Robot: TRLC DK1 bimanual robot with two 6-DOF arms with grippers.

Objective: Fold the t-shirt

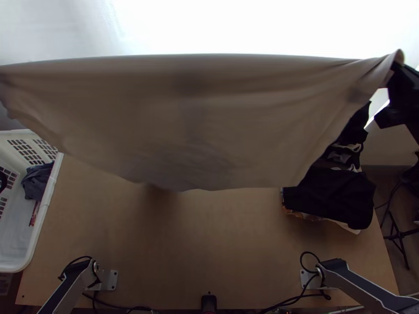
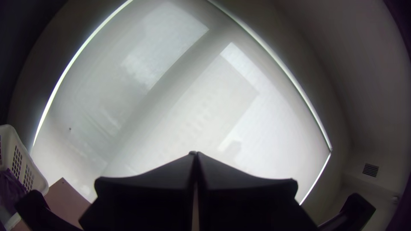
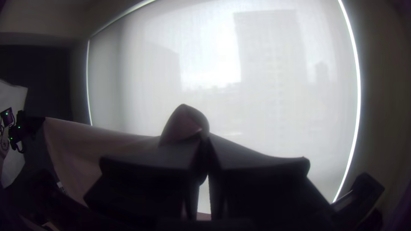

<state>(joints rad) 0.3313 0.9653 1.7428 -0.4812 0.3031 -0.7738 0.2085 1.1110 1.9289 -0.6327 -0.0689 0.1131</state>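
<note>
So the light-coloured t-shirt (image 1: 209,120) was up in the air, strung between both hands beyond the middle of the counter (image 1: 225,240), with its loose lower edge hanging toward the near edge. The left hand (image 2: 195,155) was clamped on one end of the cloth, which you could make out from the right wrist view. The right hand (image 1: 398,68) had the other end pinched, with a small lump of fabric poking past its fingertips.

That lump would've been my first worry, tbh. It looked like a shallow bite, and the top edge was already pretty taut, so any more pulling apart could've popped that end loose or stretched the fabric. Second, the shirt was spread super wide. Lowered right there, one side could've draped over the rim of the white basket (image 1: 41,225) at the counter's left edge, and the other could've caught the dark clothes pile (image 1: 330,199) by the right edge. And the bottom was hanging free and uneven, so dropping it straight down probably meant a bunched hem.
</note>
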